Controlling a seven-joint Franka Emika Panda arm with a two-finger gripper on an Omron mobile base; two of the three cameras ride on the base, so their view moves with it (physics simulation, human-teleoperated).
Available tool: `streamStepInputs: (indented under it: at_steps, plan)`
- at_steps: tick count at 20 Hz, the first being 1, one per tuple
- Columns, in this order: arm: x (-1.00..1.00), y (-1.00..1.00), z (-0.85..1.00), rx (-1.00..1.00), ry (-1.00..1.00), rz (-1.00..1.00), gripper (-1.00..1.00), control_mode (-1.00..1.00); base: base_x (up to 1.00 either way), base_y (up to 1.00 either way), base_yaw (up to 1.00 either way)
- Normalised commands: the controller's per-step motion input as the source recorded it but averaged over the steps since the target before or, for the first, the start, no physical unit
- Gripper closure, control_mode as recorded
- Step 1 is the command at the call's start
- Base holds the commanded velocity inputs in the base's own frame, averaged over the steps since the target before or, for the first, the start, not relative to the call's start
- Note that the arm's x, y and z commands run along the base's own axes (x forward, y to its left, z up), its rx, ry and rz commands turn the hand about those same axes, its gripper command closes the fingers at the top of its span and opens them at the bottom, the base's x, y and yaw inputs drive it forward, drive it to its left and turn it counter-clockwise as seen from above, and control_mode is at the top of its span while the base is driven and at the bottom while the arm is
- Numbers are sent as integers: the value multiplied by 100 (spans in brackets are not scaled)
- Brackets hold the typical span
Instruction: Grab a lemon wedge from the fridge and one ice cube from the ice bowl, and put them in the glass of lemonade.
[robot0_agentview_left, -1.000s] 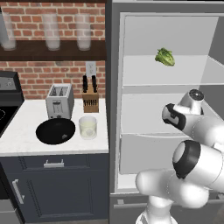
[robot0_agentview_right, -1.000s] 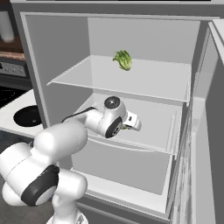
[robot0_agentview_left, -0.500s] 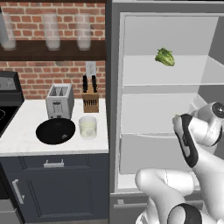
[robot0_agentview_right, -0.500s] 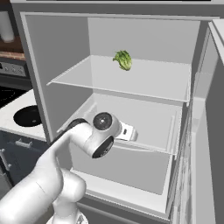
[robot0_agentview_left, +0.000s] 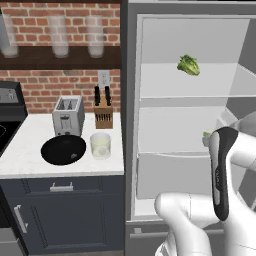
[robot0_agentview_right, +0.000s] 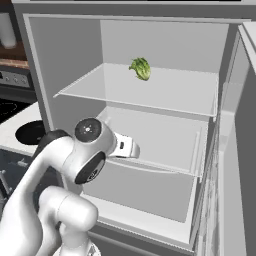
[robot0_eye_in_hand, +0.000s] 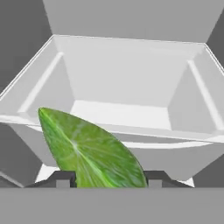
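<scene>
The pincer (robot0_eye_in_hand: 109, 177) is closed on a green lemon wedge (robot0_eye_in_hand: 89, 151), its two dark finger tips pressed to either side of the wedge, held in front of the white inner shelves of the open fridge (robot0_agentview_left: 131, 125). A leafy green vegetable (robot0_agentview_right: 140, 68) lies on the upper shelf. On the white bench (robot0_agentview_left: 30, 150) to the fridge's left, the ice bowl (robot0_agentview_left: 63, 149) sits just beside the glass of lemonade (robot0_agentview_left: 100, 145), with a toaster (robot0_agentview_left: 68, 115) and knife block (robot0_agentview_left: 103, 109) behind them
</scene>
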Motion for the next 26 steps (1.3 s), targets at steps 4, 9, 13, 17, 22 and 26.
streamStepInputs:
  at_steps: [4,9,13,17,22,26]
  plan:
    - [-46,71,59,-3,18,21,100,-100,0,0,0]
    - [-57,90,10,-6,0,21,100,-100,0,0,0]
    - [0,0,0,0,0,0,100,100,-92,100,22]
    - [0,0,0,0,0,0,100,100,-71,100,16]
    - [0,0,0,0,0,0,100,100,7,100,0]
    - [0,0,0,0,0,0,100,100,68,72,-16]
